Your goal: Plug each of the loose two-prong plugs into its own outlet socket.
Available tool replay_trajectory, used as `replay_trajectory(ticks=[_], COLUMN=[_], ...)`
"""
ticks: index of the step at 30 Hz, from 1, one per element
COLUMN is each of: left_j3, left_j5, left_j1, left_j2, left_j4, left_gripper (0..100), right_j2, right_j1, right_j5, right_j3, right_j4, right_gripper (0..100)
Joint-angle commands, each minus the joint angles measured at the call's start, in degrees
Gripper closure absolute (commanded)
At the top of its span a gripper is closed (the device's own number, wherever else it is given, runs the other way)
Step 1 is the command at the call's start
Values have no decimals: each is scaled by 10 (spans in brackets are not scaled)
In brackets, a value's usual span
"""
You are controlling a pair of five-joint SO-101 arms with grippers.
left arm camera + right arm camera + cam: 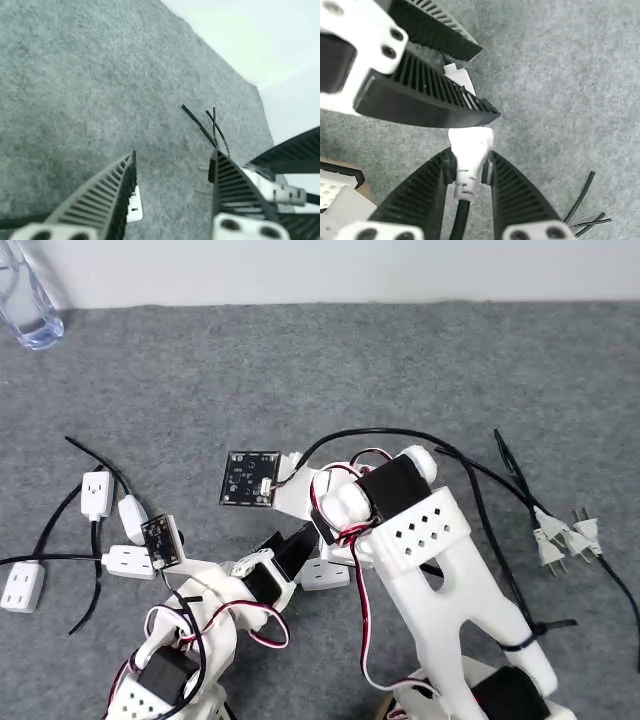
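My right gripper (pixel 470 156) is shut on a white two-prong plug (pixel 468 150) whose black cord runs back toward the wrist. Just ahead of the plug lies a white socket piece (pixel 461 80), between the black fingers (pixel 427 97) of my left gripper. My left gripper (pixel 174 159) is open, with a white piece (pixel 134 206) beside one finger. From above, both grippers meet at the table's middle, next to a white socket block (pixel 325 574). Three loose plugs (pixel 565 537) lie at the right. Other white sockets (pixel 96 494) lie at the left.
Black cords (pixel 95 540) loop around the sockets on the left, and more cords (pixel 500 490) run past the right arm (pixel 440 540). Loose black wire ends (pixel 206 125) lie on the grey felt. A clear bottle (pixel 28 300) stands at the far left corner.
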Motion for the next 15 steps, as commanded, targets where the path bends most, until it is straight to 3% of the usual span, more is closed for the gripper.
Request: replay_trajectory(ticks=[1,15], left_j3=[-1,-1], left_j5=[-5,-5], left_j1=[4,4], left_j2=[-4,-4], left_j4=[-5,-5], left_gripper=[772,772], right_j2=[-20,-24], right_j1=[-9,-9], right_j5=[-6,-33], right_j3=[-49,-51], right_j4=[-9,-30], right_gripper=[989,989])
